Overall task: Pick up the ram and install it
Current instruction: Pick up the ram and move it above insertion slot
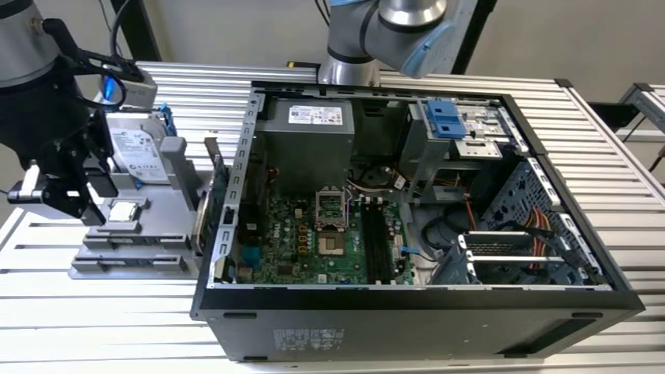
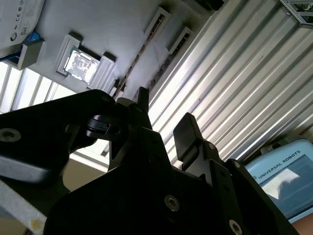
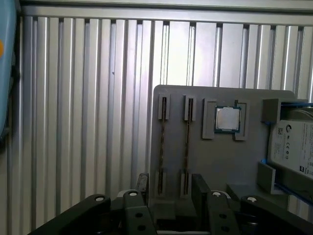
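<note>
Two ram sticks point(image 3: 186, 143) stand on edge side by side in the slots of a grey holder point(image 3: 205, 166); in the second wrist view they show as thin dark lines point(image 2: 142, 55). My black gripper point(image 3: 171, 188) hovers above the holder's near end, open, with nothing between its fingers point(image 2: 187, 131). It is short of the sticks and does not touch them. In the exterior view the gripper point(image 1: 78, 204) hangs over the holder point(image 1: 130, 257) at the exterior view's left. The open computer case point(image 1: 416, 300) lies beside it, with the motherboard's black slots point(image 1: 376, 243) inside.
On the same holder sit a square silver processor chip point(image 3: 228, 119) and a silver hard drive in a blue frame point(image 3: 293, 147). The ribbed metal table point(image 3: 88, 98) runs under everything. The base of my own grey arm point(image 1: 400, 23) stands behind the case.
</note>
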`<state>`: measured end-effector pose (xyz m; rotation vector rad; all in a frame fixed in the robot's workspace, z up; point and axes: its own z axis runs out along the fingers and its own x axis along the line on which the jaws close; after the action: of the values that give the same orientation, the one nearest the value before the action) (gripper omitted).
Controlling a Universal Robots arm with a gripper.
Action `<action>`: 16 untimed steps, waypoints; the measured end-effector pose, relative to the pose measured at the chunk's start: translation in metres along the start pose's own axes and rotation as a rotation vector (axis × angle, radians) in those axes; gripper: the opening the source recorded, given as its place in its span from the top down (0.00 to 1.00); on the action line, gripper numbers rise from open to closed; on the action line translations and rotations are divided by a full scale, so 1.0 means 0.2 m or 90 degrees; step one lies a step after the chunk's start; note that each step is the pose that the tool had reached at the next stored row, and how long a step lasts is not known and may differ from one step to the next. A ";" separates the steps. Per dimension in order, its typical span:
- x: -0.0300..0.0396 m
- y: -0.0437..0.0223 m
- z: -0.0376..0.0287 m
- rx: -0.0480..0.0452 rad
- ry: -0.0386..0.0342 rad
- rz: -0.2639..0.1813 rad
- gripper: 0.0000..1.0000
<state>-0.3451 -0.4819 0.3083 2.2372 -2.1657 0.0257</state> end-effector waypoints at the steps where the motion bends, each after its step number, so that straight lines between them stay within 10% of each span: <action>1: 0.000 0.000 0.004 0.0000 0.0002 0.000 0.00; 16: -0.004 0.000 0.068 -0.0001 0.0009 0.000 0.00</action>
<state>-0.3452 -0.4815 0.2947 2.2362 -2.1650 0.0271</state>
